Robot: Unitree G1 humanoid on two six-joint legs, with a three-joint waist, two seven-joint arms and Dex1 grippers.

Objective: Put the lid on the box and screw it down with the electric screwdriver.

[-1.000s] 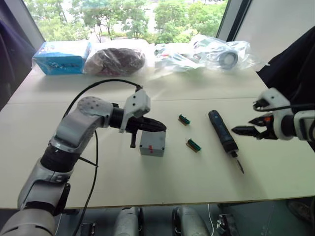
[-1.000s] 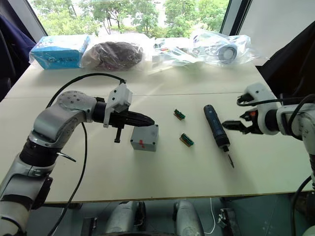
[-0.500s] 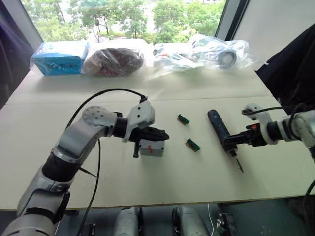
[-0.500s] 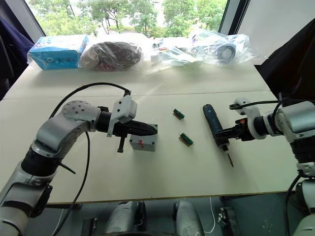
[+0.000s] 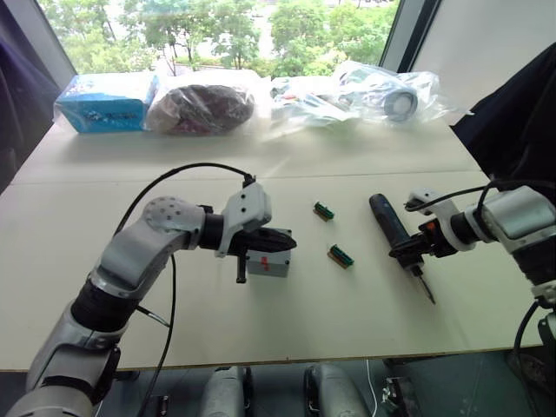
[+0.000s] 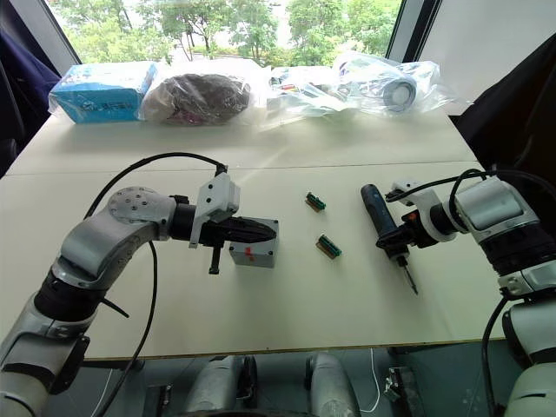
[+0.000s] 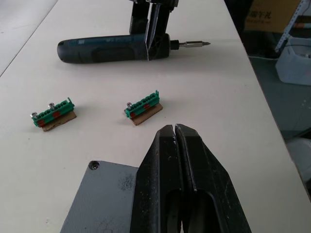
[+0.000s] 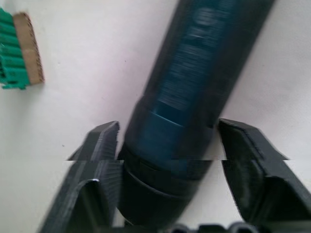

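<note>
**Right hand straddles the screwdriver**

The right hand [image 6: 393, 241] is spread wide around the electric screwdriver [image 6: 380, 224], lying on the tabletop [image 6: 287, 304], fingers not yet gripping. The left hand [image 5: 276, 241], fingers pressed together and empty, rests over the lid-covered box [image 5: 268, 263], beside two green terminal blocks [image 7: 144, 106].

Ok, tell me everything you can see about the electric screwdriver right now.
The electric screwdriver is a long, slim cylinder, dark blue with a black collar, ending in a thin metal bit. It lies flat on the pale table, right of the two green terminal blocks, bit pointing toward the robot. The right gripper straddles its collar end, fingers open either side, one close against it, not yet clamped.
</note>
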